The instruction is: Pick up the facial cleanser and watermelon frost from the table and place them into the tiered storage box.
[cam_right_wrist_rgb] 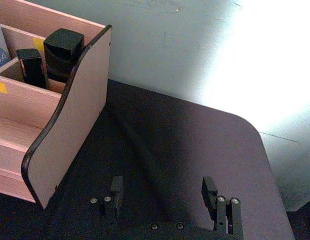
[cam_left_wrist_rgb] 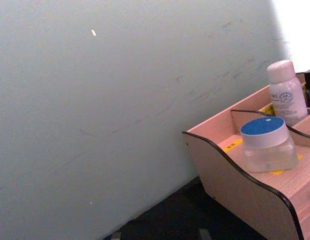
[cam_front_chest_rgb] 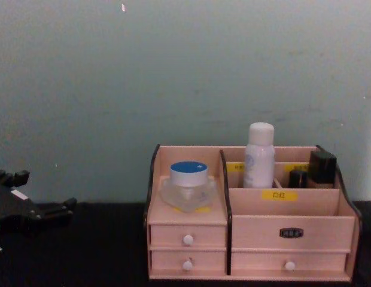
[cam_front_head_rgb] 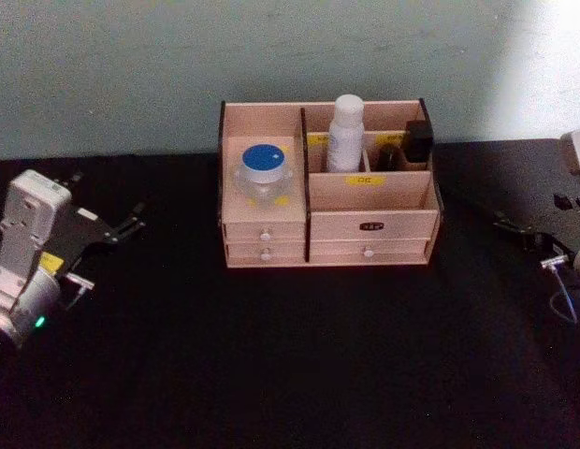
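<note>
The tiered storage box [cam_front_head_rgb: 369, 224] stands at the middle back of the black table. A clear jar with a blue lid [cam_front_head_rgb: 262, 171] sits on the box's left shelf, also seen as the jar [cam_front_chest_rgb: 188, 184]. A white bottle [cam_front_head_rgb: 345, 134] stands upright in a rear compartment. I cannot read which of the two is the facial cleanser and which the watermelon frost. My left gripper [cam_front_head_rgb: 112, 208] rests open at the table's left, apart from the box. My right gripper [cam_right_wrist_rgb: 162, 192] is open at the table's right, nothing between its fingers.
Two small black items [cam_right_wrist_rgb: 52, 55] stand in the box's right rear compartments. White-knobbed drawers [cam_front_chest_rgb: 187, 240] face me. A pale wall [cam_front_chest_rgb: 185, 72] rises right behind the box. Bare black tabletop [cam_front_head_rgb: 299, 355] stretches in front.
</note>
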Controlling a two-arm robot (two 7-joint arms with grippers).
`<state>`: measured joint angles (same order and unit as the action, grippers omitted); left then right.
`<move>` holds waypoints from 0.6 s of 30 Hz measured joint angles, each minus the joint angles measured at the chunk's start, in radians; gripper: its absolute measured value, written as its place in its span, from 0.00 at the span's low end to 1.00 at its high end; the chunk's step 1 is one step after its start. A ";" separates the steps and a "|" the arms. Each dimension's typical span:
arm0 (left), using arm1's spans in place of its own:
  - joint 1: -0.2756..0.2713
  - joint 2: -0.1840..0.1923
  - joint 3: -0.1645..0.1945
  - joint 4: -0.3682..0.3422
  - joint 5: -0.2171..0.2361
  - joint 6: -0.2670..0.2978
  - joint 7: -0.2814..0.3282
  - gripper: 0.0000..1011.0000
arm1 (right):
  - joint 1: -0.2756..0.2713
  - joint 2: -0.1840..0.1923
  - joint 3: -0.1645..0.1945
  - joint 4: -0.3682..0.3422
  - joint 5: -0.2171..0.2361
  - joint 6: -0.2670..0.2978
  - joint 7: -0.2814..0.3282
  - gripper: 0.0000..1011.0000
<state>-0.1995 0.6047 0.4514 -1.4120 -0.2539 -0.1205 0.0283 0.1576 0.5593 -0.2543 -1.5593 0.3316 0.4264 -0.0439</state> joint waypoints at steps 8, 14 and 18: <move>0.000 0.000 0.000 0.000 0.000 0.000 0.000 0.99 | 0.000 0.000 0.000 0.000 0.000 0.000 0.000 0.99; 0.000 0.000 0.000 0.000 0.000 0.000 0.000 0.99 | 0.000 0.000 0.000 0.000 0.000 0.000 0.000 0.99; 0.000 0.000 0.000 0.000 0.000 0.000 0.000 0.99 | 0.000 0.000 0.000 0.000 0.000 0.000 0.000 0.99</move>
<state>-0.1995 0.6047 0.4514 -1.4120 -0.2539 -0.1205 0.0283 0.1576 0.5593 -0.2542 -1.5593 0.3316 0.4264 -0.0440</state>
